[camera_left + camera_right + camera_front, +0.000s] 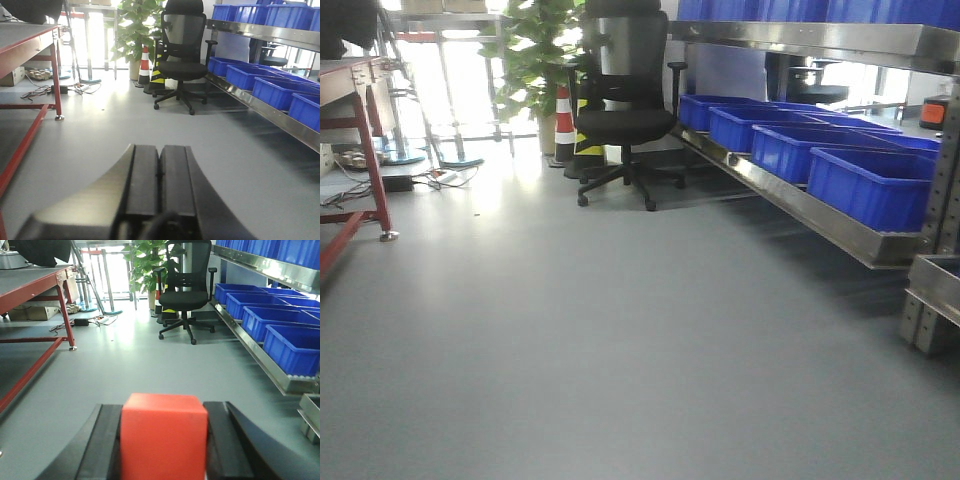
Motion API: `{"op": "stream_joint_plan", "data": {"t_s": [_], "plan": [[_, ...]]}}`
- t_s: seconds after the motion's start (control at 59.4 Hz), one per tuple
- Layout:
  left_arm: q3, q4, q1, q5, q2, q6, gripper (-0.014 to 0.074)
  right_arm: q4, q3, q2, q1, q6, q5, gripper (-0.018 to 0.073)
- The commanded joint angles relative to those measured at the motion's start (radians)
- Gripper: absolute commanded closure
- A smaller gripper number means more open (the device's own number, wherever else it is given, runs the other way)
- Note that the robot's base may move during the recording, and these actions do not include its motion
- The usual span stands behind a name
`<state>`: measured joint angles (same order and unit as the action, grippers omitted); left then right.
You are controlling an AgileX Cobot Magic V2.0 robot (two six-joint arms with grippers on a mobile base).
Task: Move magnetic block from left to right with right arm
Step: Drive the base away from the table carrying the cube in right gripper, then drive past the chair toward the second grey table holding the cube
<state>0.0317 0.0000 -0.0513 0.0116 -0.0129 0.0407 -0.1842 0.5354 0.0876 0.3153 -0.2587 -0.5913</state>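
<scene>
- The small, matte red, sharp-edged magnetic block [164, 436] sits at the bottom middle of the right wrist view, clamped between the two black fingers [106, 442] of the dark right gripper [164, 452]. One finger presses on each side face, and the block is off the ground.
- The block's top and front faces show plainly. Its lower part runs off the bottom edge of the picture.
- The black left gripper [160, 172] has its two flat pads pressed together with only a thin seam between them, and it carries nothing.
- Below both grippers lies a smooth grey floor [620, 350].
- Further off stands a black mesh-backed office chair [187, 292] on castors.
- A steel shelf rack [800, 205] along the right side carries a row of blue plastic bins [292, 347].
- At the left is a red-framed work table [35, 282].
- A leafy green plant [135, 30] and a red-and-white traffic cone [565, 125] stand behind the chair.
</scene>
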Motion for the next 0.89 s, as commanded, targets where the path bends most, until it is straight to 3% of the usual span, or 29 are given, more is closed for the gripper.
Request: {"op": "stream_joint_plan", "data": {"t_s": [0.0,0.876], "plan": [[0.009,0.000,-0.008,-0.094,-0.015,0.007,0.0713,-0.017,0.024,0.017,-0.005,0.008,0.091,0.0419],[0.009,0.000,-0.008,-0.094,-0.015,0.007,0.0713,-0.017,0.024,0.017,-0.005,0.008,0.091,0.0419]]}}
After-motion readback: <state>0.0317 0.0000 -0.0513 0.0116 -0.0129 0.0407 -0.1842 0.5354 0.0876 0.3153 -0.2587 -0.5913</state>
